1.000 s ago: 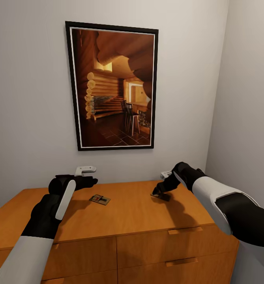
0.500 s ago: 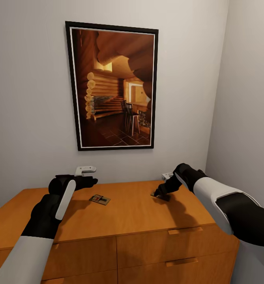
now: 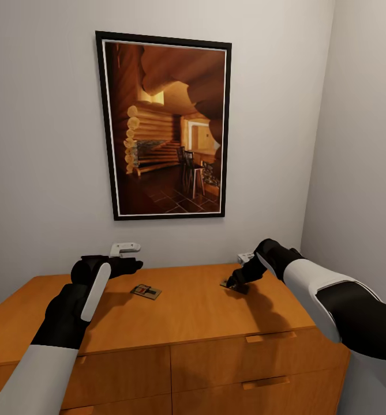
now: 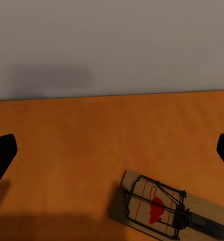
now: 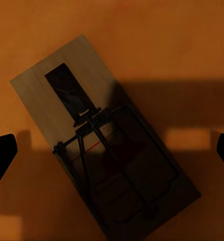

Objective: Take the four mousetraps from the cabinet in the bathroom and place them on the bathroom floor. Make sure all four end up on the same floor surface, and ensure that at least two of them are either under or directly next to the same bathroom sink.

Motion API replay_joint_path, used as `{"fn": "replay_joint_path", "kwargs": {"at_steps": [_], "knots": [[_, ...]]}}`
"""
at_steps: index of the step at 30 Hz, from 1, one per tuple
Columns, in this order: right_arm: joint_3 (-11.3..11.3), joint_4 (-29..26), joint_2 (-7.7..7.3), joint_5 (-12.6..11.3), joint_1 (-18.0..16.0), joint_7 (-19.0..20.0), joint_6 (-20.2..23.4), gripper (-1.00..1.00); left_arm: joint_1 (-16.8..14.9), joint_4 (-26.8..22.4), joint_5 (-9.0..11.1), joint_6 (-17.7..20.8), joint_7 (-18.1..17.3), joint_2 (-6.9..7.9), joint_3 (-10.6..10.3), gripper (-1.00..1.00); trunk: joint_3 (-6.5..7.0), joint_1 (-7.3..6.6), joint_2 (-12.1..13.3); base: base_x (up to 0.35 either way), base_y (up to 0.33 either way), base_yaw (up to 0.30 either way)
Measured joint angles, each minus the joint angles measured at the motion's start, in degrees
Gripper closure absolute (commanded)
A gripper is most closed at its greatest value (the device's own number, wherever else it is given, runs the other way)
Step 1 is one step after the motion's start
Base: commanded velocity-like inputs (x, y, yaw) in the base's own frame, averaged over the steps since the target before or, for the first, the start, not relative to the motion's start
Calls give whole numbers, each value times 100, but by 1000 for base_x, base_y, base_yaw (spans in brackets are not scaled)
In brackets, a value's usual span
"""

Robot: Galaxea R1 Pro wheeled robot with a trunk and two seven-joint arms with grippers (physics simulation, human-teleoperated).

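Both grippers over cabinet (image 3: pixel 187 311) top, two traps in sight

L gripper (image 3: pixel 109 266) hovers spread w/ nothing between fingers, a trap (image 3: pixel 146 291) flat on the top just ahead of it; R gripper (image 3: pixel 234 282) angled down right over 2nd trap (image 3: pixel 229 285) nr the right back edge, fingers wide apart either side, not pinching; framed cabin pic (image 3: pixel 164 127) on wall behind

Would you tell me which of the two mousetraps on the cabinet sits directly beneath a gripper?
The right-hand mousetrap, shadowed under the right gripper; the other mousetrap lies uncovered, beside the left gripper.
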Motion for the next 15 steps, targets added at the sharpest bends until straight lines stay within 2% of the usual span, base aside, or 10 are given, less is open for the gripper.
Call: {"fn": "replay_joint_path", "kwargs": {"at_steps": [14,15], "knots": [[24,130,1,21,-6,3,-55,-100,1,1,0,-1,0,0,0,-100,2,-1,-2,0,0,0],[28,132,1,24,-5,2,-68,100,1,-1,0,-1,0,0,0,-100,2,-1,-2,0,0,0]]}}
